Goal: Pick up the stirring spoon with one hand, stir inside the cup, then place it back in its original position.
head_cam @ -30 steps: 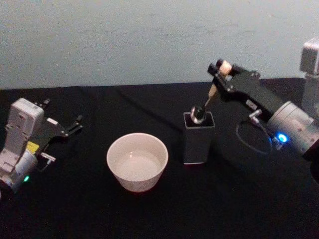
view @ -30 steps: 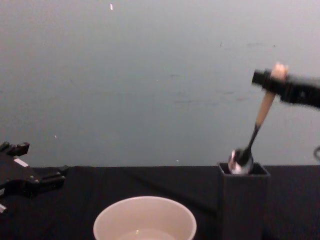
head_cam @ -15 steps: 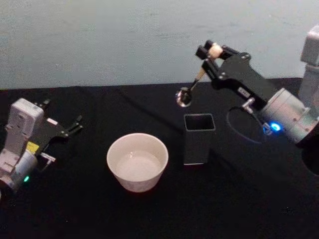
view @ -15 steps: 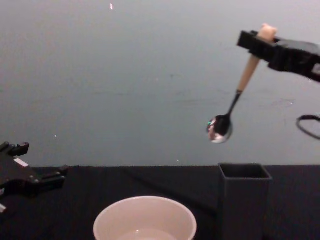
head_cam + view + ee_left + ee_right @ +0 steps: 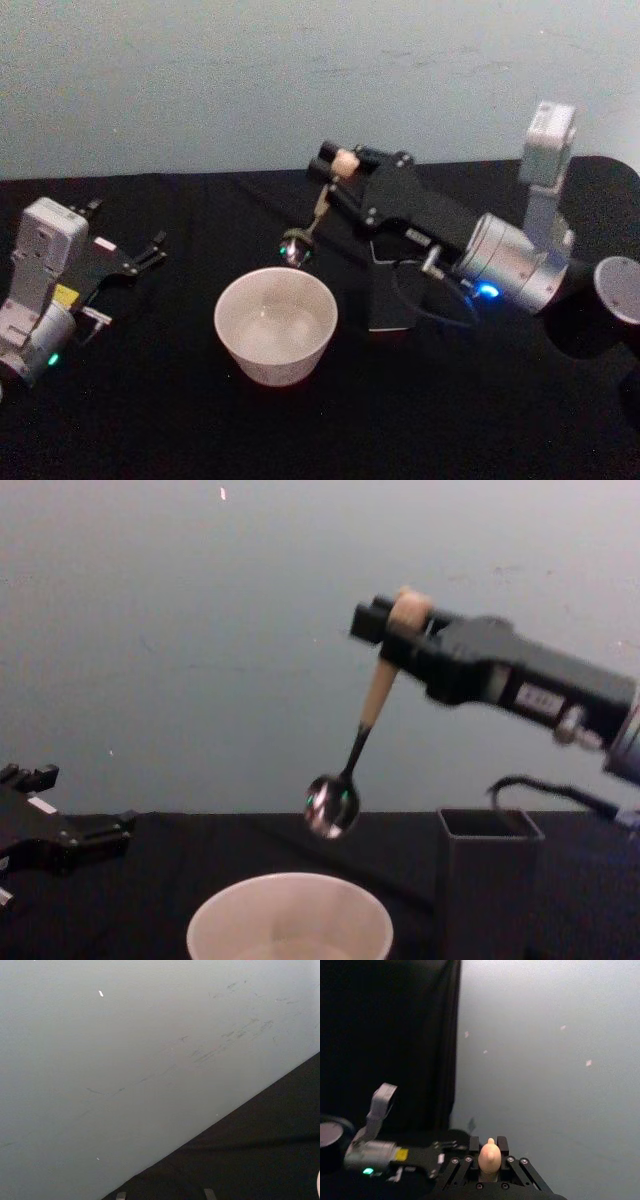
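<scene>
My right gripper (image 5: 338, 160) is shut on the beige handle of the stirring spoon (image 5: 320, 205), just below its small bear-like head (image 5: 489, 1156). The spoon (image 5: 378, 692) hangs tilted, with its shiny bowl (image 5: 331, 806) in the air a little above the far rim of the pale cream cup (image 5: 270, 365). Just right of the cup (image 5: 290, 880) stands the dark square-sided holder (image 5: 487, 880), with nothing showing in its open top. In the head view the right arm covers much of the holder (image 5: 385, 312). My left gripper (image 5: 125, 228) rests open at the table's left side, well away from the cup.
A black cloth (image 5: 150, 420) covers the table, and a pale wall (image 5: 200, 630) rises close behind it. A black cable (image 5: 432, 300) loops under the right wrist beside the holder. A grey round joint of the right arm shows at the far right edge.
The right gripper has lifted the spoon out of the holder and carried it left, from above the holder to above the cup's far rim. The left arm has stayed still.
</scene>
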